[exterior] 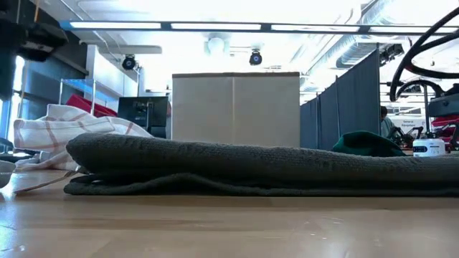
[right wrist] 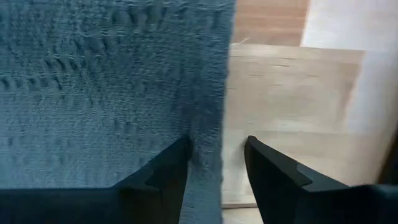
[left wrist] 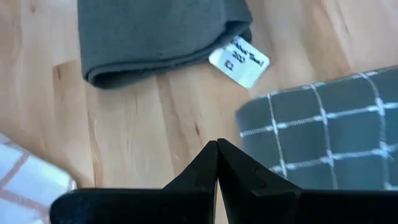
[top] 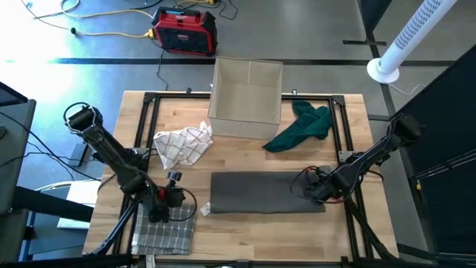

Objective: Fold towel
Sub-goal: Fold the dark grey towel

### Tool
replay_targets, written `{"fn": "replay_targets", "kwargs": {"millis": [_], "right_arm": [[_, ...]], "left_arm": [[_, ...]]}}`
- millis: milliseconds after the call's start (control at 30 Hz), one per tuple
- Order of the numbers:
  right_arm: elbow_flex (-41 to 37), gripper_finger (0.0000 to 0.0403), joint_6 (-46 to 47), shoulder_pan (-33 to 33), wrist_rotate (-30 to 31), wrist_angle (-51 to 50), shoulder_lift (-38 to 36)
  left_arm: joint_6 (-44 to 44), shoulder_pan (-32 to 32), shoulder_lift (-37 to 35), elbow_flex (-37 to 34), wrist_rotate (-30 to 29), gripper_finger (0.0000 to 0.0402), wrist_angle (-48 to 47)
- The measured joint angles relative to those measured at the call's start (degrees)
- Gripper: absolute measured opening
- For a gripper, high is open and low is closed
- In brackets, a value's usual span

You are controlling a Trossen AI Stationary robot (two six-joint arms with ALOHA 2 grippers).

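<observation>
**Grey towel folded on the desk**

From above you see the grey towel point(top: 264, 192) lying before the box point(top: 246, 89). Your right gripper point(right wrist: 216, 163) straddles its edge, closing. The left wrist view shows the towel's tag point(left wrist: 239, 60) and your clenched left gripper point(left wrist: 217, 163).

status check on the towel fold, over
Left gripper shut, empty, beside checked cloth. Right gripper open at gray towel right edge. Towel folded flat; nothing blocking.

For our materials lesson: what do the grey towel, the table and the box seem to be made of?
Grey towel: soft knitted or terry cloth, matte, nubbly texture.
Table: pale wood, smooth, visible grain and plank seams.
Box: probably cardboard or fabric, beige, matte, with a centre crease.
</observation>
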Motion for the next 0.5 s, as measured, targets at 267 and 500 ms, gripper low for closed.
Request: {"fn": "replay_targets", "kwargs": {"millis": [267, 500], "right_arm": [[0.8, 0.0012, -2.3, 0.1, 2.8, -0.4, 0.2], [9.7, 0.0012, -6.1, 0.0, 1.9, -13.1, 0.2]], "left_arm": [[5.4, 2.4, 0.0, -5.5, -11.7, 0.0006, 14.4], [15.8, 7.3, 1.2, -10.0, -13.2, 0.0051, 37.5]]}}
